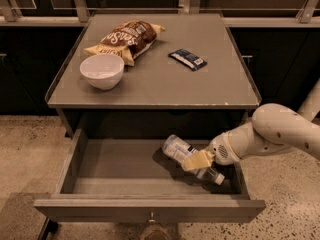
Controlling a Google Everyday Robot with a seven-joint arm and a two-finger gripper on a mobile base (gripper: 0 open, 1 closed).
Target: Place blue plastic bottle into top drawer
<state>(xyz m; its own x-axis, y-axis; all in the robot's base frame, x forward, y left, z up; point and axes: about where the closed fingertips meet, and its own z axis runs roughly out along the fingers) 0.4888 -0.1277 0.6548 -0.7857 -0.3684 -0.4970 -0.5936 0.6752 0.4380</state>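
Note:
The top drawer (120,166) is pulled open below the tabletop, with its small knob (151,217) at front centre. The blue plastic bottle (176,147) is inside the drawer at the right. It is tilted, with its white cap toward the front right, and casts a shadow on the drawer floor. My gripper (198,161) reaches in from the right and is opening around the bottle's middle, with one yellowish finger over it. The arm's white forearm (280,131) stands right of the drawer.
On the grey tabletop (165,84) are a white bowl (102,71) at the left, a chip bag (127,38) behind it and a small flat dark blue packet (187,59) right of centre. The tabletop's front edge overhangs the drawer's back. Speckled floor lies around.

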